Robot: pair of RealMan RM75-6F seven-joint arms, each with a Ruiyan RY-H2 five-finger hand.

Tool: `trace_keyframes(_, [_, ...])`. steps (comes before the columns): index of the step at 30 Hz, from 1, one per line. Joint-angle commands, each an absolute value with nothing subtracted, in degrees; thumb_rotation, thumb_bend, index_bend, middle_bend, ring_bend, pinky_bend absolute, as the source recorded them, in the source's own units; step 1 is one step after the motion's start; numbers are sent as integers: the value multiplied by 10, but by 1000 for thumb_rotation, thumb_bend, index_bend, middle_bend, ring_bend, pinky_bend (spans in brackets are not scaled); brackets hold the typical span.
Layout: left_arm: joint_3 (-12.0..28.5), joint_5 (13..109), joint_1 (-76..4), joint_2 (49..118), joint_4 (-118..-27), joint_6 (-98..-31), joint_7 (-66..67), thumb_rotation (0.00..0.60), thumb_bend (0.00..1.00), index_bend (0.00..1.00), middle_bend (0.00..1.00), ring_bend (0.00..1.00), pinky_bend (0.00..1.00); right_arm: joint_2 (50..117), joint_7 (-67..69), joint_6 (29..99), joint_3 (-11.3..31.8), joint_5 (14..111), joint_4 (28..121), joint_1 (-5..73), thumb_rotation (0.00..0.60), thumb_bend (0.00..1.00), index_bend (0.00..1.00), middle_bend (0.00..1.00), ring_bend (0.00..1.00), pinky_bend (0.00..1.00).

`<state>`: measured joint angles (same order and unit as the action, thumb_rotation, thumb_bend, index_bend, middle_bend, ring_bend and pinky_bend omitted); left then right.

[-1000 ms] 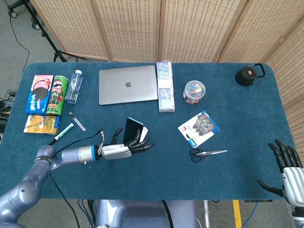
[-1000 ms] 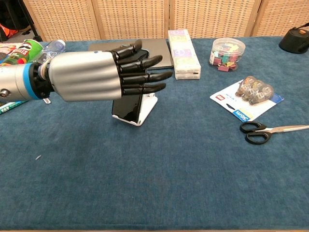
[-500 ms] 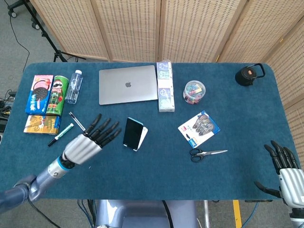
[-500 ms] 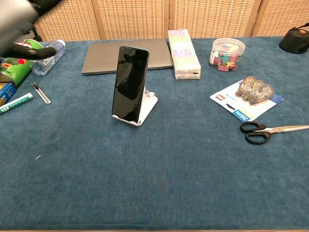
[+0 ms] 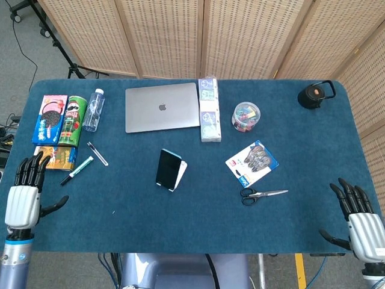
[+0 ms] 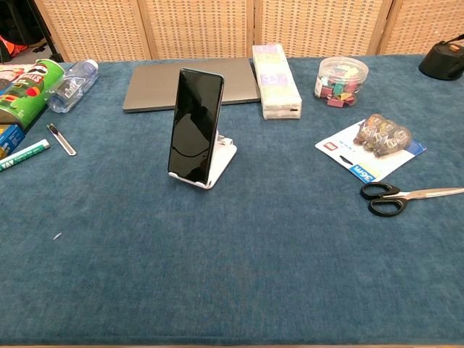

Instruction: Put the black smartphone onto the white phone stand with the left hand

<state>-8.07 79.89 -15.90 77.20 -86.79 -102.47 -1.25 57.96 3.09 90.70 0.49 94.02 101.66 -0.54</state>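
The black smartphone [image 6: 194, 125] stands upright, leaning back on the white phone stand [image 6: 221, 163] near the middle of the blue table; the head view shows the smartphone [image 5: 168, 168] and the stand [image 5: 181, 174] from above. My left hand [image 5: 24, 191] is above the table's front left corner, fingers spread, holding nothing, far from the phone. At the front right corner my right hand [image 5: 360, 220] is also empty with fingers apart. Neither hand shows in the chest view.
A closed laptop [image 5: 161, 107] lies behind the stand, with tissue packs [image 5: 209, 110] and a clip jar [image 5: 246, 115] to its right. Scissors [image 5: 263, 194] and a tape pack [image 5: 252, 161] lie right. Snack cans, a bottle [image 5: 92, 109] and pens [image 5: 96, 153] fill the left side.
My left hand moved away from the phone, pulled back left and toward the front, and is now above the table's corner. The phone stays on the stand.
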Motion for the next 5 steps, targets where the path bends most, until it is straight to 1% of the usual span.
trace_keyframes(1, [-98,788,-133,713,-911,-973,-41,600,0,0,0,0,0,589,24,919,8,945,1007,-9,600,0,0,0,0,0])
trace_keyframes(5, [-97,795,-131,686,-933,-939,-47,600,0,0,0,0,0,596,8,926,14,939,1002,-12,600,0,0,0,0,0])
